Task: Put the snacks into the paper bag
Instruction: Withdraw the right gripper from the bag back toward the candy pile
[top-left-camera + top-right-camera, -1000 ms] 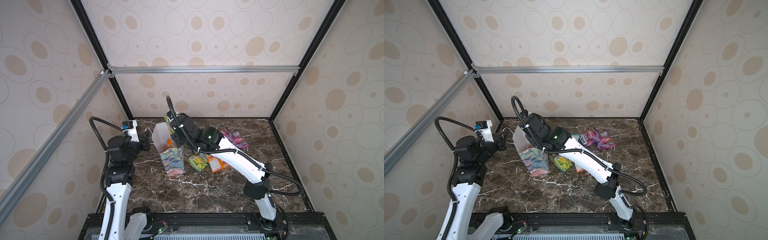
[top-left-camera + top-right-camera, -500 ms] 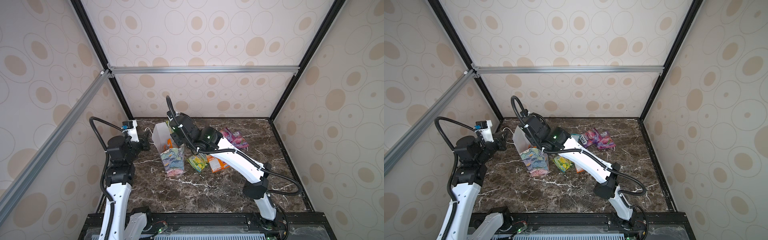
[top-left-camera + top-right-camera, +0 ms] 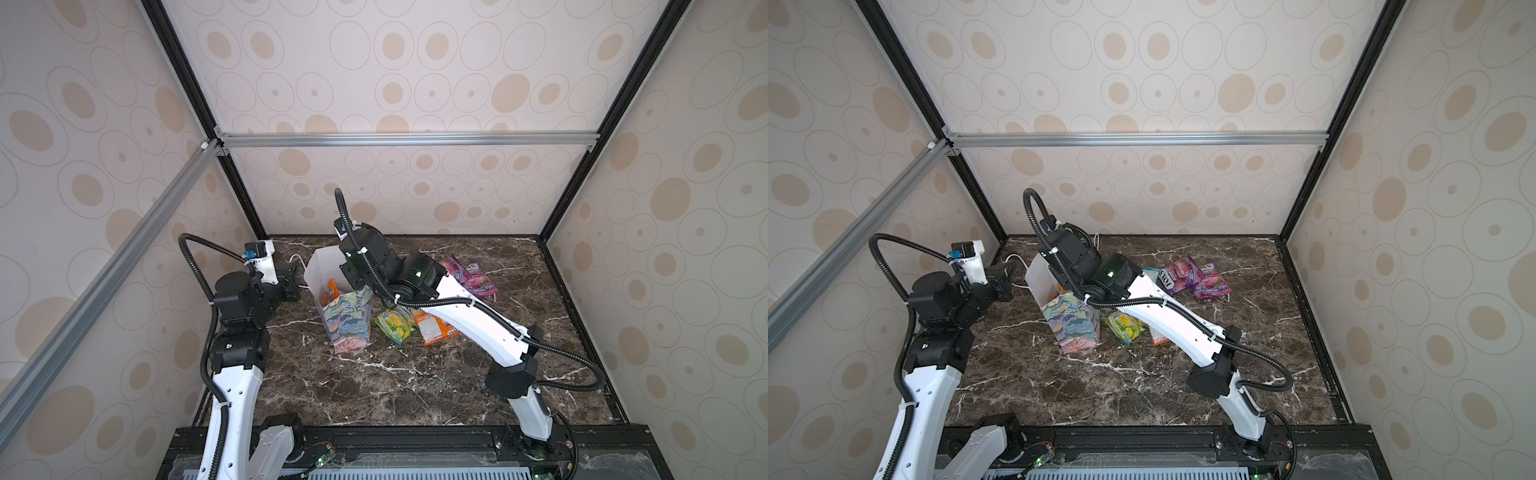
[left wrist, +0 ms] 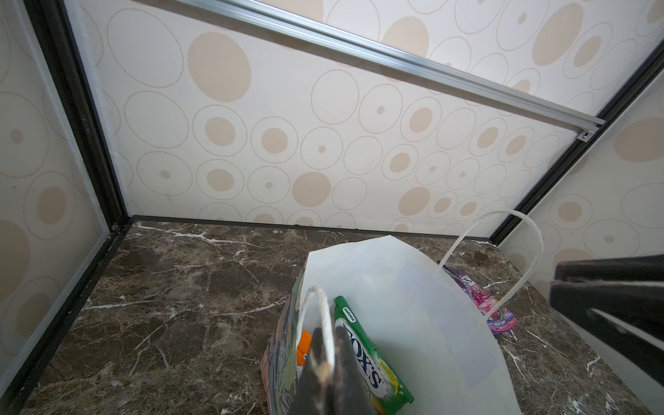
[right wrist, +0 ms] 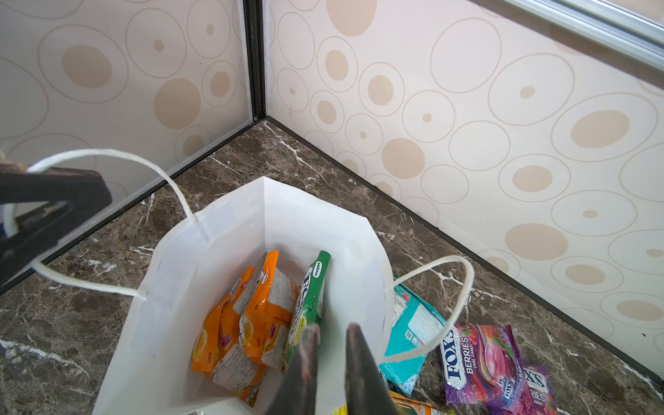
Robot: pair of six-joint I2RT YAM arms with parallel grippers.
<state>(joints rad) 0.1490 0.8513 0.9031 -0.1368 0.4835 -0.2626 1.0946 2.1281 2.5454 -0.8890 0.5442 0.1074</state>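
Paper bag (image 3: 349, 320) amid loose snacks (image 3: 395, 326), left claw (image 4: 323, 341) clenched on its handle (image 5: 118, 153), right claw (image 5: 332, 330) parted overhead.

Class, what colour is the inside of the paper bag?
The paper bag is white inside; right wrist view shows it best.

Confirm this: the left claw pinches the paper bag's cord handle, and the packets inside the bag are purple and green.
Wrong on one colour. The left claw does pinch the cord handle of the paper bag, but inside are orange packets and a green packet, as the right wrist view shows. The purple packets lie outside.
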